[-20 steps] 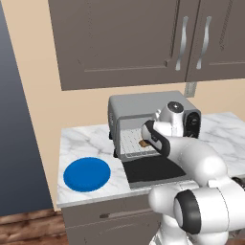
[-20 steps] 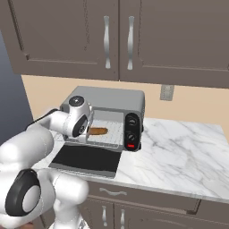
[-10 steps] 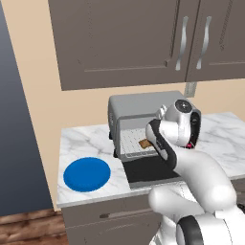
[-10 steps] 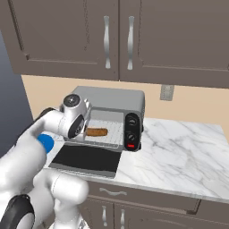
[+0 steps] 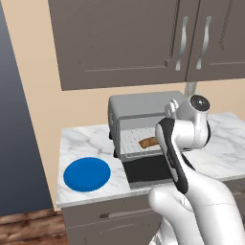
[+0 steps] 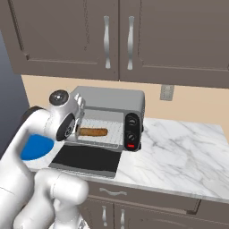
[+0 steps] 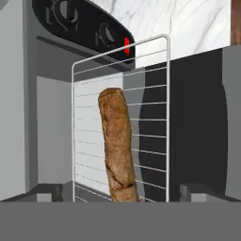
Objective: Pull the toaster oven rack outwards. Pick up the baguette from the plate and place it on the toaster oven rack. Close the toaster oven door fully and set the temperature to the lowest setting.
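Note:
The grey toaster oven (image 5: 143, 103) (image 6: 112, 96) stands at the back of the counter with its door (image 5: 148, 170) (image 6: 87, 159) (image 7: 197, 117) folded down flat. Its wire rack (image 5: 131, 141) (image 6: 114, 127) (image 7: 150, 122) sticks out over the door. The brown baguette (image 5: 148, 142) (image 6: 93, 131) (image 7: 116, 141) lies on the rack. My gripper (image 7: 123, 193) hovers just above the baguette's near end, open, with its fingertips (image 7: 44, 190) wide apart and touching nothing. The blue plate (image 5: 87, 173) (image 6: 38, 147) sits bare to the oven's left.
The dark control panel (image 6: 132, 132) with black knobs (image 7: 106, 34) and a red button (image 7: 126, 45) is on the oven's right. Marble counter (image 6: 179, 152) stretches to the right. Wall cabinets (image 5: 143, 38) hang above the oven. My own arm hides part of the oven front in the left base view.
My hand has risen and drawn back slightly from the oven, and the arm has swung. The baguette has stayed on the rack.

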### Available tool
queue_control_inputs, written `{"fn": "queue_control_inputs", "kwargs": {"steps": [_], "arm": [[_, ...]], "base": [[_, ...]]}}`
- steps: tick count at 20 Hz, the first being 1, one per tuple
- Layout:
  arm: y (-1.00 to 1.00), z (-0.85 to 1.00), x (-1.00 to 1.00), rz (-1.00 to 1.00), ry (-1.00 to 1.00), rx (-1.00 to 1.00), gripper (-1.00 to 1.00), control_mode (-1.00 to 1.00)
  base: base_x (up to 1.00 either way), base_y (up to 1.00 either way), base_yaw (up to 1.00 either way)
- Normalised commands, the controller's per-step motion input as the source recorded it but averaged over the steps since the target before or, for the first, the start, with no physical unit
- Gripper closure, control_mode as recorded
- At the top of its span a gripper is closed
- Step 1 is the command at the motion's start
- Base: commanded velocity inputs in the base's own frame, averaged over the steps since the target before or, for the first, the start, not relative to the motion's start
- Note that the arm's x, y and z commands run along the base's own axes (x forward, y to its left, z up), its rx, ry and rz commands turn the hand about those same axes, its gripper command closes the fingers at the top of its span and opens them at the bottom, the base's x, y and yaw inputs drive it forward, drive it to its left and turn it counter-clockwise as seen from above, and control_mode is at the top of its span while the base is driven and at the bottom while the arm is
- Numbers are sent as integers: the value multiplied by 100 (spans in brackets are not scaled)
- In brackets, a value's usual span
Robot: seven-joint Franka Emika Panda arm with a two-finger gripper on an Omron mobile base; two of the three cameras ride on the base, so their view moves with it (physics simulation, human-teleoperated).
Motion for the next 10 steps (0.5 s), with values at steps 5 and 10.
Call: {"fn": "queue_control_inputs", "kwargs": {"steps": [5, 10], "arm": [[-22, 19, -50, 9, 6, 0, -100, -100], [-22, 0, -46, 17, 21, 0, -100, -100]], "base": [[0, 0, 0], [0, 0, 0]]}}
